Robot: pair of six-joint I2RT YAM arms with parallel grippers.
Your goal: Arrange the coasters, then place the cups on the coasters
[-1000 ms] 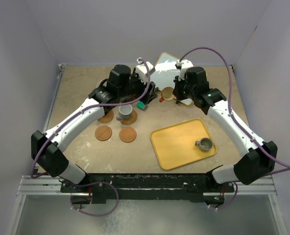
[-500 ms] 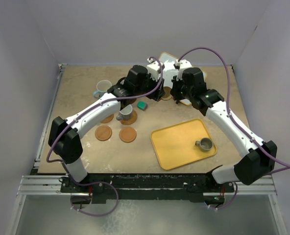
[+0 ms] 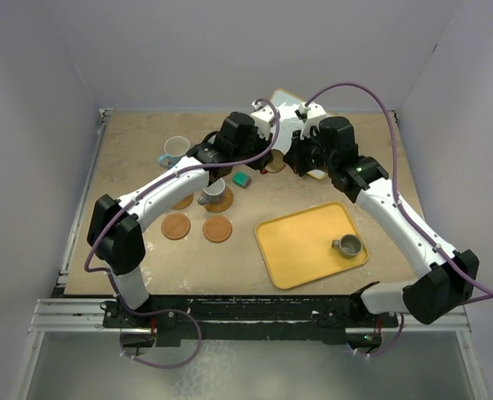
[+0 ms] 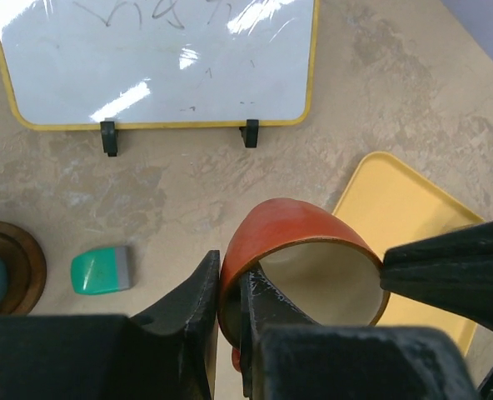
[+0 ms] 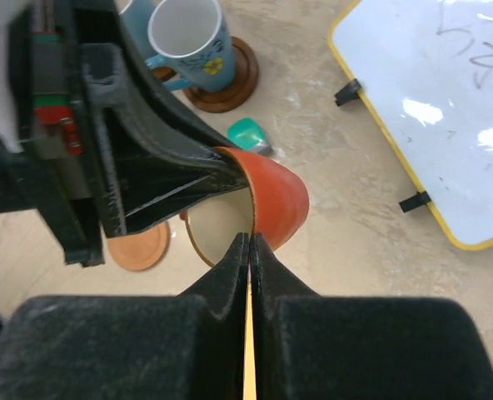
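Observation:
An orange cup (image 3: 273, 160) hangs tipped above the table's far middle, held from both sides. My left gripper (image 4: 230, 268) is shut on its left wall (image 4: 305, 242). My right gripper (image 5: 249, 240) is shut on the opposite rim of the orange cup (image 5: 278, 196). A light blue cup (image 5: 192, 37) stands on a dark coaster (image 5: 230, 79). Two light orange coasters (image 3: 176, 226) (image 3: 217, 229) lie bare in front of it. Another blue cup (image 3: 176, 150) stands at the far left. A grey cup (image 3: 347, 245) sits in the yellow tray (image 3: 296, 242).
A small whiteboard (image 4: 155, 58) on clips stands at the back, behind both grippers. A teal block (image 4: 101, 269) lies on the table between the dark coaster and the held cup. The tray fills the near right.
My left arm moved down and slightly right from just beside the orange cup and closed on its wall. The right gripper kept its hold on the cup.

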